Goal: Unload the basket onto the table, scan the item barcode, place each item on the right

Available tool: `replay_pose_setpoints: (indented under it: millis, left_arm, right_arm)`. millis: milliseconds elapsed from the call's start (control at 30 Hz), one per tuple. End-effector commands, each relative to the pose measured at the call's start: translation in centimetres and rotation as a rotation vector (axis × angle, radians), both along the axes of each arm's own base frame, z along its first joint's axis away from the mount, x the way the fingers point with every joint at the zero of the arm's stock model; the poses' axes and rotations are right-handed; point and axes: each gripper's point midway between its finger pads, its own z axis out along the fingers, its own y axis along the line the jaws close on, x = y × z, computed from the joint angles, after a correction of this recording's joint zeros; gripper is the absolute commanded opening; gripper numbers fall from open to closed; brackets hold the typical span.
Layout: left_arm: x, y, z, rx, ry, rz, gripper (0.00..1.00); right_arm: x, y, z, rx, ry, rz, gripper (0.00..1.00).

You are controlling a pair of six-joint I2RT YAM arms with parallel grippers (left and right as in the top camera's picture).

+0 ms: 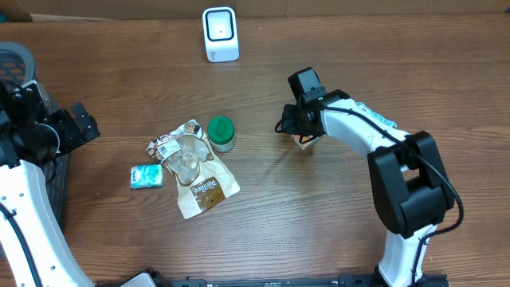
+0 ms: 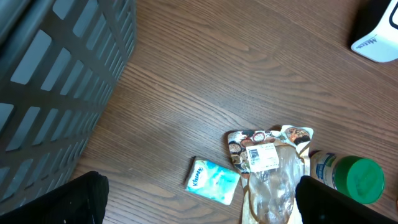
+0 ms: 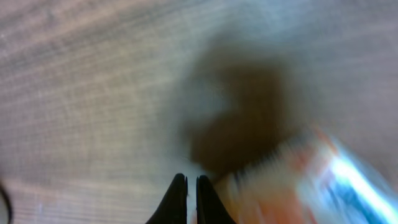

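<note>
A small orange, white and blue item lies on the wooden table right under my right gripper. In the right wrist view that gripper is shut with nothing between its fingers. The item shows as a blur just to the right of the fingertips. The white scanner stands at the far edge of the table and appears in a corner of the left wrist view. My left gripper is wide open at the table's left side, holding nothing.
A green-lidded jar, a crumpled snack bag and a teal tissue pack lie mid-table. The tissue pack and jar also show below the left gripper. A grey basket stands at the left.
</note>
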Motion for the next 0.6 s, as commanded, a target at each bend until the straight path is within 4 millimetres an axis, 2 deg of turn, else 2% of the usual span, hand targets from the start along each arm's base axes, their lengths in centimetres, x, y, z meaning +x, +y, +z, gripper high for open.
replay_pose_setpoints:
  millis: [0, 167, 267, 433, 500, 567]
  left_arm:
    - [0.2, 0.1, 0.6, 0.011, -0.016, -0.02, 1.0]
    - [0.2, 0.1, 0.6, 0.011, -0.016, -0.02, 1.0]
    - [0.2, 0.1, 0.6, 0.011, -0.016, -0.02, 1.0]
    - [0.2, 0.1, 0.6, 0.011, -0.016, -0.02, 0.99]
    - [0.2, 0.1, 0.6, 0.011, -0.016, -0.02, 1.0]
    - [0.2, 0.1, 0.6, 0.011, -0.016, -0.02, 1.0]
  right_arm:
    - [-0.4, -0.2, 5.0, 0.004, -0.037, 0.033, 0.04]
    - [-2.8, -2.7, 5.4, -0.046, 0.063, 0.001, 0.04]
    - [-3.1, -3.7, 5.8, -0.05, 0.079, -0.02, 0.06]
    - [-3.1, -5.7, 5.7, -0.045, 0.112, -0.07, 0.21]
    - [-3.3, -5.7, 5.8, 0.022, 0.14, -0.084, 0.27]
    - [-3.5, -4.5, 5.9, 0.11, 0.165, -0.082, 0.31]
